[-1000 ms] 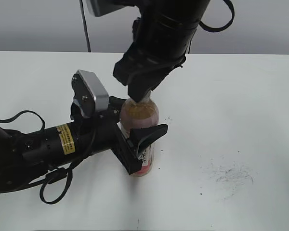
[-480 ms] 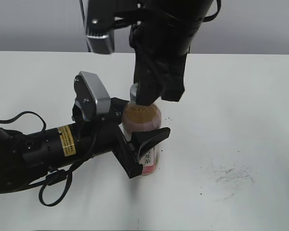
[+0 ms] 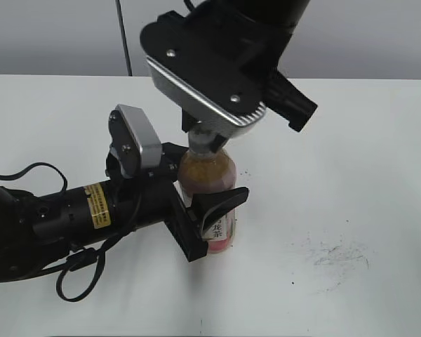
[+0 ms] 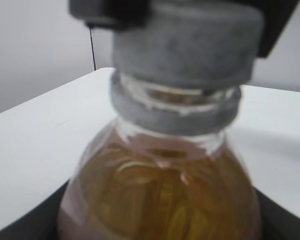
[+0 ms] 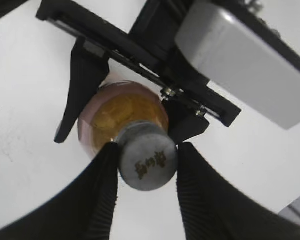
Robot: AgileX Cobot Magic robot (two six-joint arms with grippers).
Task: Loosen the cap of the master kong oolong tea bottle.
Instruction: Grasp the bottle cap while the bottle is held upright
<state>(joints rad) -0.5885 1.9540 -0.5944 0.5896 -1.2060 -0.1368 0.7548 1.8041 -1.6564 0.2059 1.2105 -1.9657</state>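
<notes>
Cap: one small round grey cap with a dark mark on top. It sits on the bottle neck, with a grey ring just under it.
Bottle: one master kong oolong tea bottle, clear plastic with a round shoulder. It is full of golden-brown tea and turns pink low down. It stands upright on the table, near the middle of the exterior view.
Label: black Chinese letters show between the dark jaws, low on the bottle.
Right gripper: its jaws are clenched on the cap. Two black ribbed fingers press it, one at 9 o'clock and one at 3 o'clock. The arm comes down from 12 o'clock in the exterior view.
Left gripper: its black jaws are clamped around the bottle body. The arm reaches in from 8 o'clock, with a yellow sticker on it.
Table: one flat white table. Dark scuff marks lie at 4 o'clock from the bottle, well apart.
</notes>
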